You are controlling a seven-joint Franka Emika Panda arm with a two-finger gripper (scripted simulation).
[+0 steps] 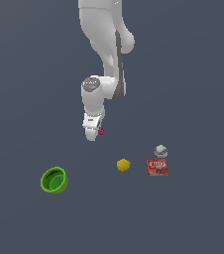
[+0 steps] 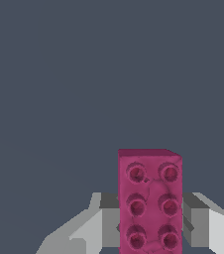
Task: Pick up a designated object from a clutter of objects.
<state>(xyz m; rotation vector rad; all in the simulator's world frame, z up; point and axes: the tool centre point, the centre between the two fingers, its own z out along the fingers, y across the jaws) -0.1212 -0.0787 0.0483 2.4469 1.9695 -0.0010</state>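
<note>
A flat, dark grey-blue surface point(image 1: 193, 74) fills everything we see, and none of its edges or corners are in view. Over it we see the white arm point(image 1: 104, 54) reaching down from the top of the exterior view, its gripper point(image 1: 95, 133) pointing downward. In the wrist view we see the gripper point(image 2: 151, 218) clamped on the magenta brick point(image 2: 150, 201): a grey finger point(image 2: 110, 218) presses on one long side and the other finger on the opposite side, with the studded face turned toward the camera. In the exterior view only a small pink spot of the magenta brick point(image 1: 101, 131) shows at the gripper's tip.

The other items lie apart from it. We find the green bowl point(image 1: 54, 180) toward the exterior view's left, the yellow ball point(image 1: 124, 165) near the middle, and the red box point(image 1: 157, 167) to the exterior view's right, with the white-purple cup point(image 1: 160, 151) just beside the box.
</note>
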